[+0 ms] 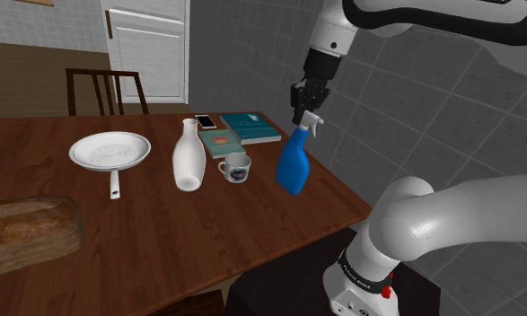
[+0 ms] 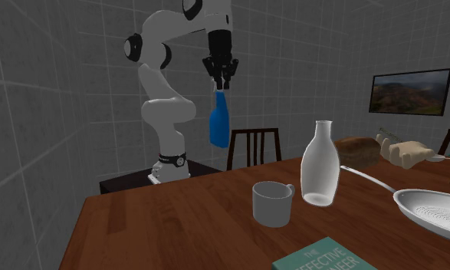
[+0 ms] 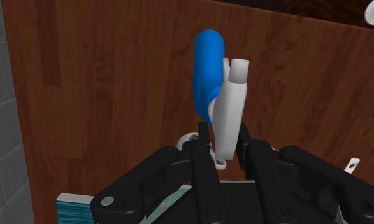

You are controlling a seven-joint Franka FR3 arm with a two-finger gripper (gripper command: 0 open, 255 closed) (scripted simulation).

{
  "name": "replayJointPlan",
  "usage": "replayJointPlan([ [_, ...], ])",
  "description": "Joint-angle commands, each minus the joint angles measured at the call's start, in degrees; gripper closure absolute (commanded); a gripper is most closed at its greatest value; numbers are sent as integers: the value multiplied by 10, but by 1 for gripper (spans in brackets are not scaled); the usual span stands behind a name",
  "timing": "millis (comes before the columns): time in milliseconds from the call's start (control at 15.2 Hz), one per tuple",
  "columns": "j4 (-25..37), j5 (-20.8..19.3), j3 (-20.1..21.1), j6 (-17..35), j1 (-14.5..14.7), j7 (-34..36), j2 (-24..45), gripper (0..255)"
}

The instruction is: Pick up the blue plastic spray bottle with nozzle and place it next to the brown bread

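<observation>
hand (image 1: 304, 118) pinched on blue spray bottle (image 1: 293, 167) at its white nozzle; second exterior view, upper centre, shows bottle hanging clear of counter (image 2: 177, 222).

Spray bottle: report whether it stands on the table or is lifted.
Lifted. The gripper clasps its white nozzle, and the blue spray bottle hangs tilted in the air, clear of the table.

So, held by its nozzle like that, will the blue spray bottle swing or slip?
It may swing: the gripper clasps only the white nozzle, and the blue spray bottle hangs tilted below it. The smooth nozzle might slip. Its body looks rigid.
</observation>
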Motion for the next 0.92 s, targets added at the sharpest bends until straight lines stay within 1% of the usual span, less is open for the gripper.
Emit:
replayJointPlan([
  [0, 18, 0, 0, -13, 0, 1, 5, 255],
  [858, 146, -1, -1, -102, 1, 6, 44, 255],
])
